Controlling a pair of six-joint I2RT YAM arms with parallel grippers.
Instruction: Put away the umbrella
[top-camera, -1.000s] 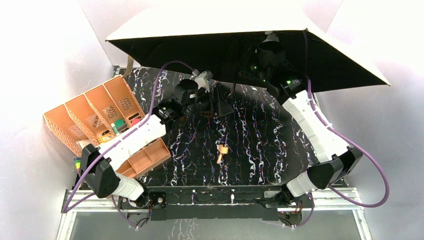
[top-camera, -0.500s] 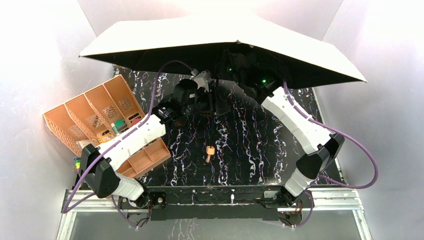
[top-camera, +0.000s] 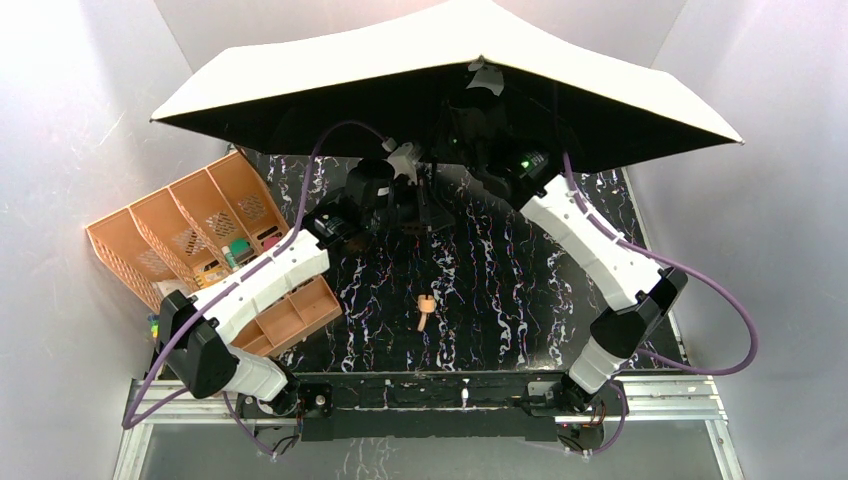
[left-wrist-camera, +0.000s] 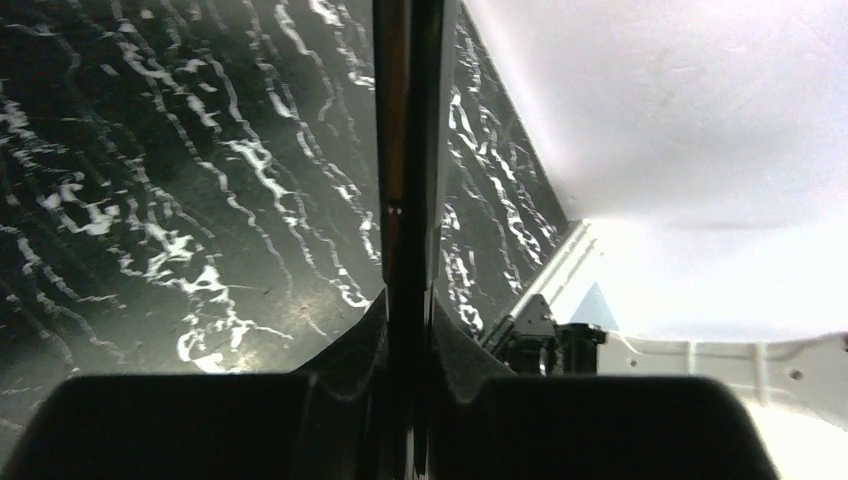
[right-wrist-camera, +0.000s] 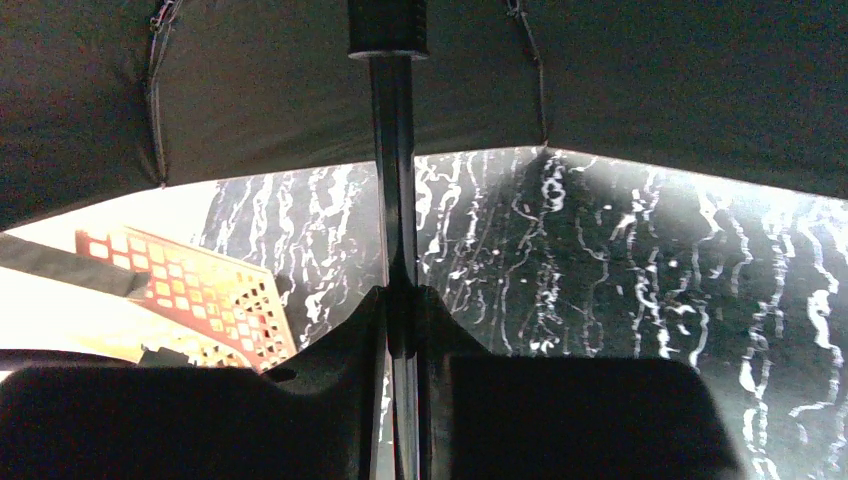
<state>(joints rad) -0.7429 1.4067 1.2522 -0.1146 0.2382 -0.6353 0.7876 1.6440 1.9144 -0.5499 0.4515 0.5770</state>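
Left gripper (left-wrist-camera: 407, 305) is clamped on a dark metal rod (left-wrist-camera: 405, 150) that runs straight up between its fingers, apparently the shaft of the open compact folding umbrella (top-camera: 420, 70), which has a cream outer canopy and a black underside. Right gripper (right-wrist-camera: 402, 295) is clamped on the black shaft (right-wrist-camera: 392, 180) too, just under the black runner collar, with the black underside of the canopy (right-wrist-camera: 650, 80) overhead. In the top view the umbrella is spread wide over the far end of the black white-veined marble-look surface (top-camera: 500, 270). It is held up off the surface by both arms, which reach in under it. The small light-tan handle (top-camera: 425, 310) shows over the middle of the surface, nearer the arm bases; cannot tell if it touches. An orange plastic mesh desk organizer (top-camera: 180, 230) sits tilted at the left edge of the surface, beside the left arm, with small coloured items in its compartments, well apart from the handle.
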